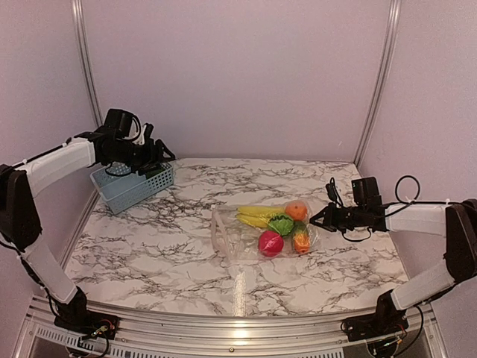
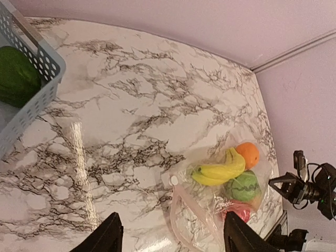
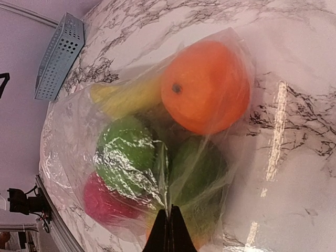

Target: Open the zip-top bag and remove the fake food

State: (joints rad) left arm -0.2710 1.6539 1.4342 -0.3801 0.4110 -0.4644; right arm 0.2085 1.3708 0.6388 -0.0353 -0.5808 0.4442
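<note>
With the right gripper (image 1: 314, 218) pinched tight on the right edge of the mid-table zip-top bag (image 1: 229, 240) and the left gripper (image 1: 165, 155) spread wide by the far-left basket (image 1: 127, 194), a one-armed lift may scatter the fake food (image 1: 282, 224).

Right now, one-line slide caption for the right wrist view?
Right gripper pinched shut on the zip-top bag, fake food inside, resting on the marble table.

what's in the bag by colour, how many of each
yellow: 1, banana bunch
orange: 2, round orange and carrot-like piece with green top
green: 1, round striped piece
red: 1, ball
total: 5 in the zip-top bag
</note>
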